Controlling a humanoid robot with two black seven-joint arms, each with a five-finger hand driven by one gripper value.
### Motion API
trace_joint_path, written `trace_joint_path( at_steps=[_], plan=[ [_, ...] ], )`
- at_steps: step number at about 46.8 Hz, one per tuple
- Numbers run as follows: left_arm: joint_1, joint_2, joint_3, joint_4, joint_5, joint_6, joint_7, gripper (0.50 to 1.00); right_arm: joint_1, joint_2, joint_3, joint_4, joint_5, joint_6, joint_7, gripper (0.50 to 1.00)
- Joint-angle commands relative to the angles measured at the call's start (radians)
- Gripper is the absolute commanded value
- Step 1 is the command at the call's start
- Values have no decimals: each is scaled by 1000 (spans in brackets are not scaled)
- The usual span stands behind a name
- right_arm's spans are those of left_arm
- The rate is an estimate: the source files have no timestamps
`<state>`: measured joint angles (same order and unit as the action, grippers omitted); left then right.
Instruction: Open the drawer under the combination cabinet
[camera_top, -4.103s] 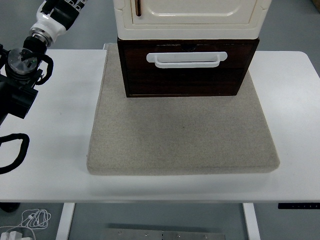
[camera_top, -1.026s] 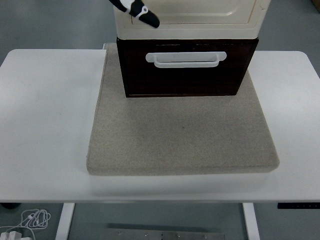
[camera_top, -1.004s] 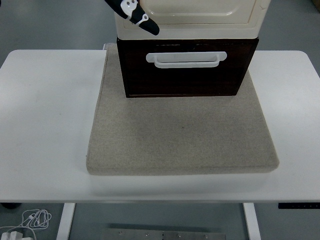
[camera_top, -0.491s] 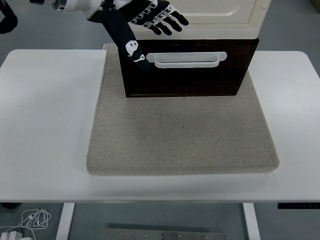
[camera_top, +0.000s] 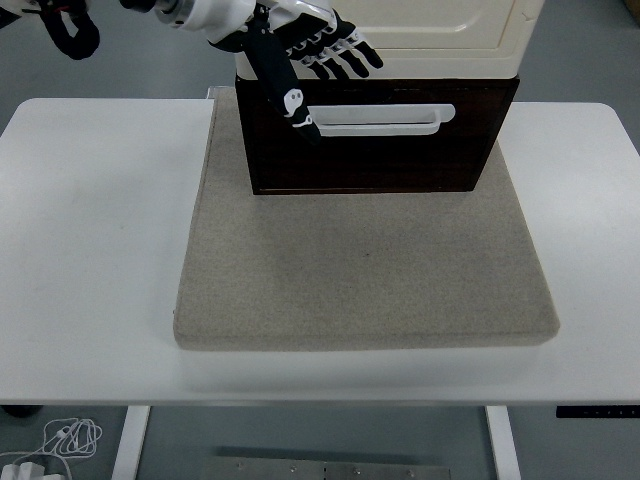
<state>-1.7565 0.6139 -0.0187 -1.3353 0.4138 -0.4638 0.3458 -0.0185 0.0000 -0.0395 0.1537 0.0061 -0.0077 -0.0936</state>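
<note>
While our left hand (camera_top: 305, 55) is reaching in with its black fingers (camera_top: 345, 55) spread and grasping nothing, we are barely starting: the dark brown wooden drawer (camera_top: 375, 135) under the cream plastic cabinet (camera_top: 400, 40) is sitting closed. Its white bar handle (camera_top: 380, 117) is lying just beside our thumb; contact is unclear. Upward, the cabinet's top is cut off.

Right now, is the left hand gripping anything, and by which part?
Nothing is held. The left hand is open above the drawer's white handle, thumb down by its left end, not closed around it.
</note>
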Motion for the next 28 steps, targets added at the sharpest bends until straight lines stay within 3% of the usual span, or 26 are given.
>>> trace_joint_path(
  at_steps=[1,28],
  plan=[
    [8,-11,-6,19,49,-3,10,1000,0,0,1,1,0,0,0,928],
    [51,-137,-12,122,117,-16,30,1000,0,0,0,0,0,0,0,928]
  ],
)
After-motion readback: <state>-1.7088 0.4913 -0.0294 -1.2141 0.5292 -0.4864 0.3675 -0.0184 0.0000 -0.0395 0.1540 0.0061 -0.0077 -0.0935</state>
